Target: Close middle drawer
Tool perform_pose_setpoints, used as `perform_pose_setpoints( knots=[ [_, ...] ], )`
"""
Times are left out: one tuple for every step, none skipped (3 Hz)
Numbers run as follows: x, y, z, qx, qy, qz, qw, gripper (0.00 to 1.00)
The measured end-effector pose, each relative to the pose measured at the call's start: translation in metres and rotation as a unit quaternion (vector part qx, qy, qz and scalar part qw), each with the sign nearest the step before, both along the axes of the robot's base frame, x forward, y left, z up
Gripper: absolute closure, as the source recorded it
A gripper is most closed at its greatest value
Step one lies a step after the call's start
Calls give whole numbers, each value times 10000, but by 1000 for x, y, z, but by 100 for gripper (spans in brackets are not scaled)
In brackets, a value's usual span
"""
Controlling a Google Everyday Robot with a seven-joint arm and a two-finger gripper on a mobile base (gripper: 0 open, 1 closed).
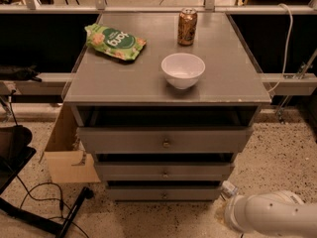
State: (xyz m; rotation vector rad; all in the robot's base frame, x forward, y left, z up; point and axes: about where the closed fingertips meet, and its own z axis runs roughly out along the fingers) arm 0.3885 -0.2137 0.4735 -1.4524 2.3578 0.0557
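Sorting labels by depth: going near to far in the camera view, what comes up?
First the gripper, low right beside the bottom drawer → middle drawer → white bowl → soda can.

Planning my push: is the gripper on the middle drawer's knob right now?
No, the gripper sits low at the right beside the bottom drawer, away from the knob of the middle drawer.
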Motion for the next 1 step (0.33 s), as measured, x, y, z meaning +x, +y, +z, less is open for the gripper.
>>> perform_pose_setpoints(
  knots=[
    [-48, -19, 27, -421, 136, -110, 9990, 100]
  ],
)
